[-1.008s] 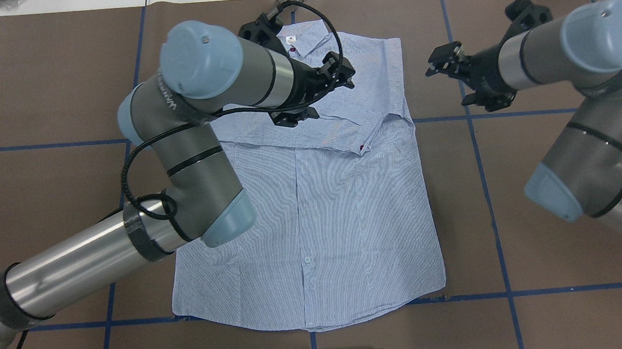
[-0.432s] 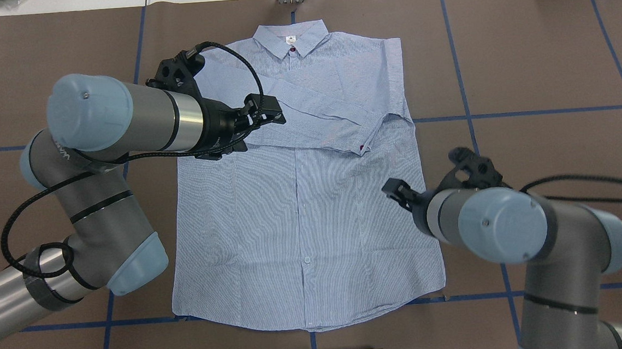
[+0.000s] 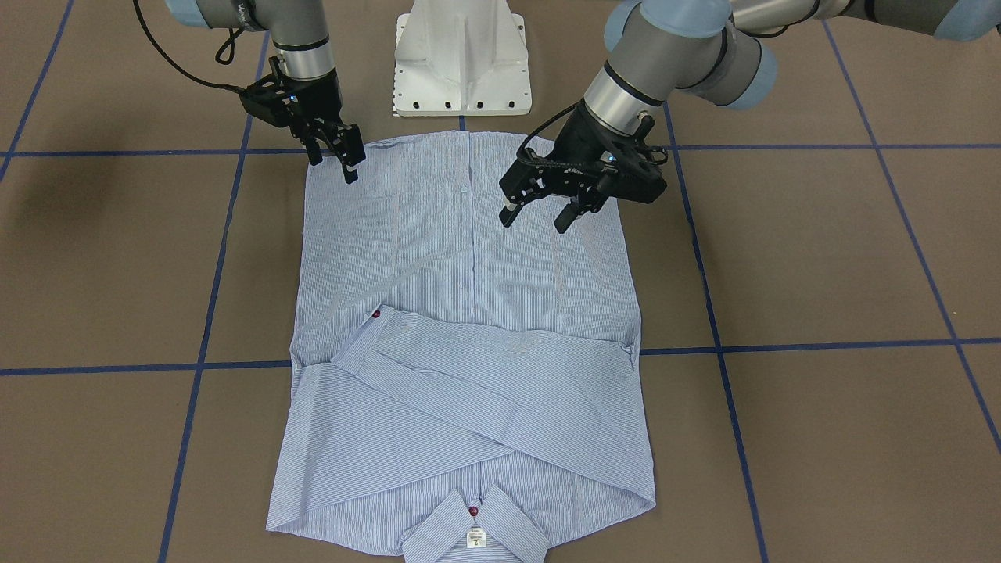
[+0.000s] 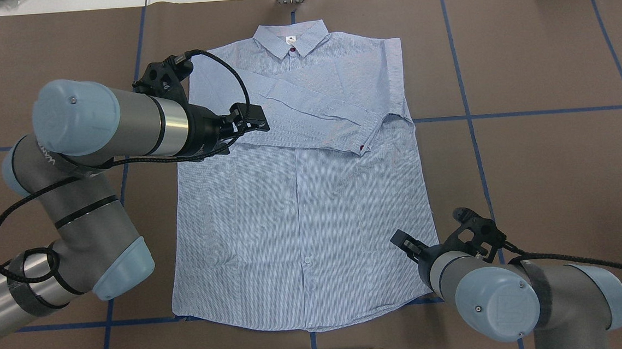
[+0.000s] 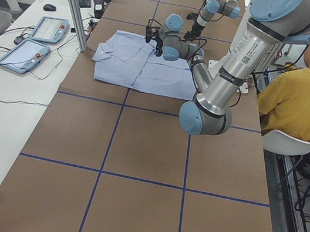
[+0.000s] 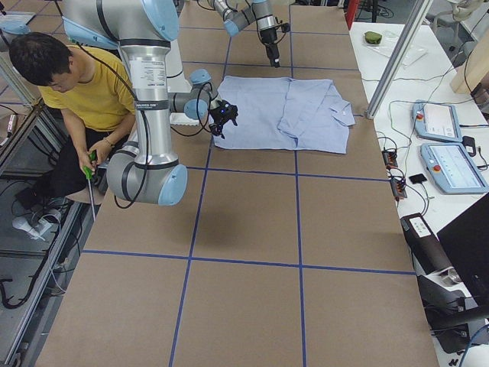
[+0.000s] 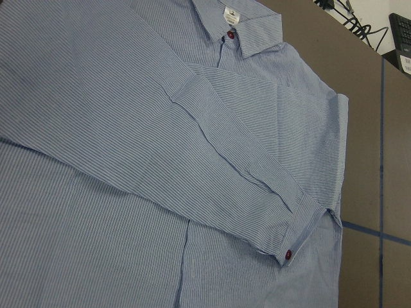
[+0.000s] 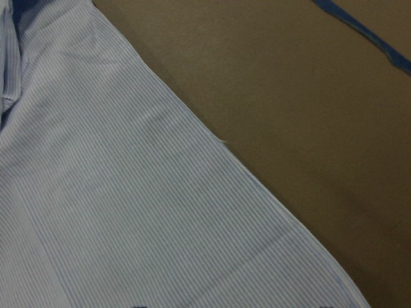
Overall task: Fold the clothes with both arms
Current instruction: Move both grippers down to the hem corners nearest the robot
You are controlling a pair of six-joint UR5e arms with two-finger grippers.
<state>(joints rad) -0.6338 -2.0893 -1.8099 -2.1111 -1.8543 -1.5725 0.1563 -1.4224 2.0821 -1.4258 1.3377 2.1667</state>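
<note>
Lying flat on the brown table (image 4: 551,168) with its blue tape grid is one light blue-and-white finely striped button-up shirt (image 4: 303,213), front up. Its collar is at the far side from the robot and its hem is near the white pedestal base (image 3: 461,59). Both sleeves are folded across the chest, one over the other. Two dark red buttons show: one at the collar (image 3: 472,511) and one on the upper sleeve's cuff (image 3: 376,313).

Two silver-grey arms with light blue joint caps reach in, each ending in a black two-finger tool. The left gripper (image 3: 536,220) hovers above the shirt's left half, fingers apart and holding nothing. In the overhead view it hides part of the shirt's left edge. The right gripper (image 3: 332,168) sits at the hem corner on the robot's right, fingers also spread and empty. Whether it touches the cloth cannot be told.

One person in a yellow top (image 5: 302,87) sits behind the robot. Two tablet-like control screens (image 6: 435,121) (image 6: 452,164) lie on a white side bench beyond the collar end.
</note>
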